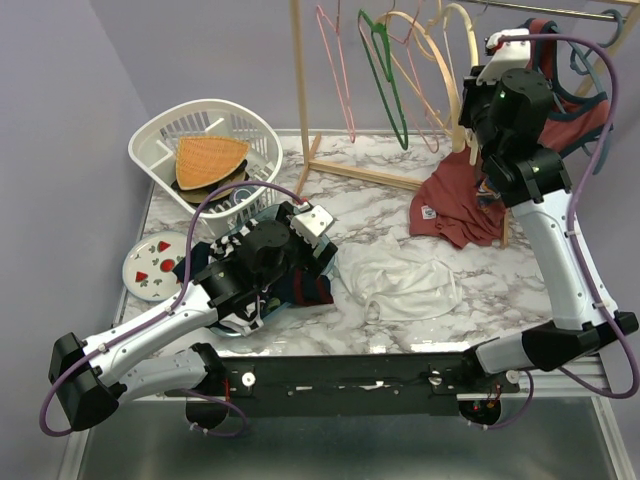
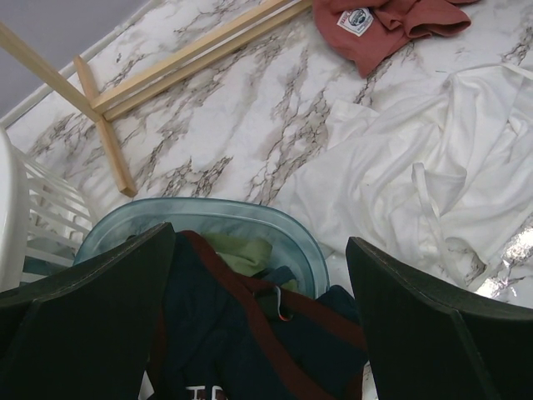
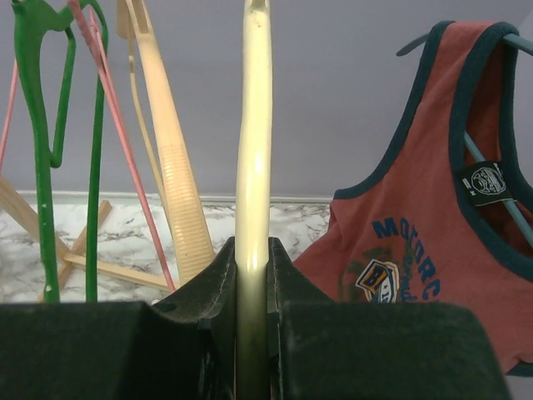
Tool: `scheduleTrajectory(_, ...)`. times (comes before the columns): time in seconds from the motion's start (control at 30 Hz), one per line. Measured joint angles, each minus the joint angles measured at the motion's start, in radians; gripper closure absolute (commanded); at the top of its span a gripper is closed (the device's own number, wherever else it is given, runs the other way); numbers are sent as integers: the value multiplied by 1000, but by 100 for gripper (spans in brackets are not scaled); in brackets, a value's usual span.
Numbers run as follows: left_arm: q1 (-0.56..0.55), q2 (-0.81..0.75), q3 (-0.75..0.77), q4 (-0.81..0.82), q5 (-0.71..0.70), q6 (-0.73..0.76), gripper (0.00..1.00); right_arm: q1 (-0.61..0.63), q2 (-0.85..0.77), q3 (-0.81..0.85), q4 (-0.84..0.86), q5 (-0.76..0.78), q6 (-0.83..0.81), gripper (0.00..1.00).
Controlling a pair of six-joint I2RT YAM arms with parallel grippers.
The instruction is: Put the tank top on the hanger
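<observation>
The white tank top (image 1: pixel 400 282) lies crumpled on the marble table between the two arms; in the left wrist view the tank top (image 2: pixel 433 167) is spread out to the right of that gripper. My left gripper (image 1: pixel 315 225) hovers open (image 2: pixel 262 250) over a bin of dark clothes, touching nothing. High at the clothes rack, my right gripper (image 1: pixel 468 118) is shut on the pale cream hanger (image 3: pixel 254 150), whose bar runs straight up between its fingers (image 3: pixel 221 275). The hanger (image 1: pixel 466 50) still hangs among the others.
A clear bluish bin (image 2: pixel 208 212) holds navy and maroon clothes. A white laundry basket (image 1: pixel 200 150) and a strawberry plate (image 1: pixel 155 265) stand at the left. A red garment (image 1: pixel 455 205) lies under the rack. A red tank top (image 3: pixel 416 242), a green hanger (image 3: pixel 42 125) and the wooden rack foot (image 2: pixel 166 67) are close by.
</observation>
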Motion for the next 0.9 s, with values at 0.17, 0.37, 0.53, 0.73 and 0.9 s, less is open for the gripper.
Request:
scheduleTrajectory(0.17, 0, 0, 0, 0, 10, 0, 1, 0, -68, -64, 9, -15, -24, 100)
scheduleTrajectory(0.37, 0, 0, 0, 0, 18, 0, 1, 0, -214, -175, 14, -29, -57, 99)
scheduleTrajectory(0.53, 0, 0, 0, 3, 30, 0, 1, -21, -370, -329, 14, -63, -72, 99)
scheduleTrajectory(0.73, 5, -2, -5, 14, 63, 9, 1, -117, -580, -593, -20, -139, -87, 100)
scheduleTrajectory(0.9, 7, -29, -31, 34, 111, 40, 1, -212, -762, -787, -122, -203, -150, 99)
